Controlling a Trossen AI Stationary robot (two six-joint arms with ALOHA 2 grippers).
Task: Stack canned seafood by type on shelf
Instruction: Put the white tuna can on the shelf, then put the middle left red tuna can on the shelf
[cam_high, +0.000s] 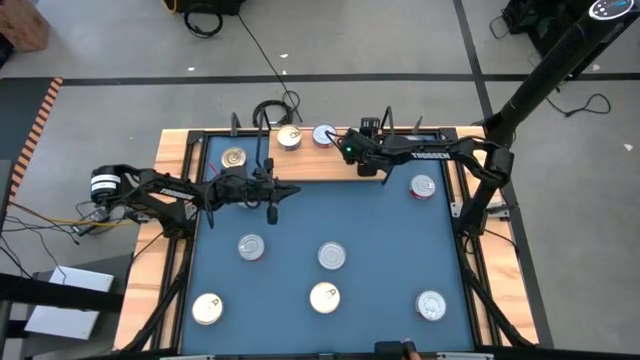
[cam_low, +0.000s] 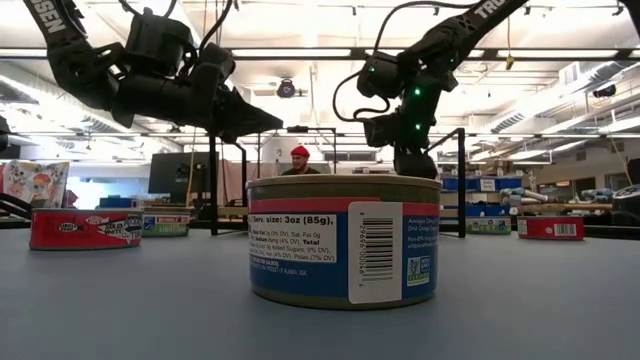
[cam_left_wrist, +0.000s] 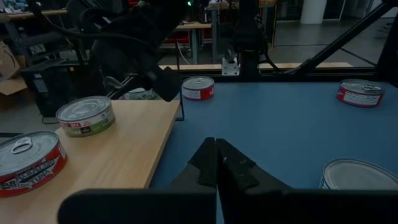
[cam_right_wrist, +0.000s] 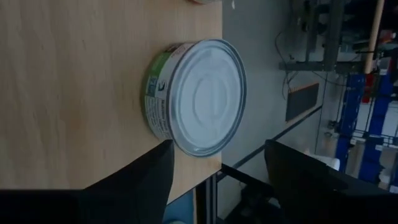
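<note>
Blue tabletop (cam_high: 380, 225) seen from the high view: three tins sit on the light-wood shelf (cam_high: 310, 165) at its far edge, seven more lie scattered on the tabletop, the right end effector (cam_high: 345, 142) reaches over the shelf just beside a silver-topped tin (cam_high: 324, 134), and the left end effector (cam_high: 290, 191) hovers near the shelf's front edge. Left wrist view: the left fingers (cam_left_wrist: 214, 165) are pressed together, holding nothing, above the tabletop beside the shelf. Right wrist view: the right fingers (cam_right_wrist: 146, 171) stand spread wide, gripping nothing, with a green-labelled tin (cam_right_wrist: 196, 96) resting on the shelf wood just ahead of them.
</note>
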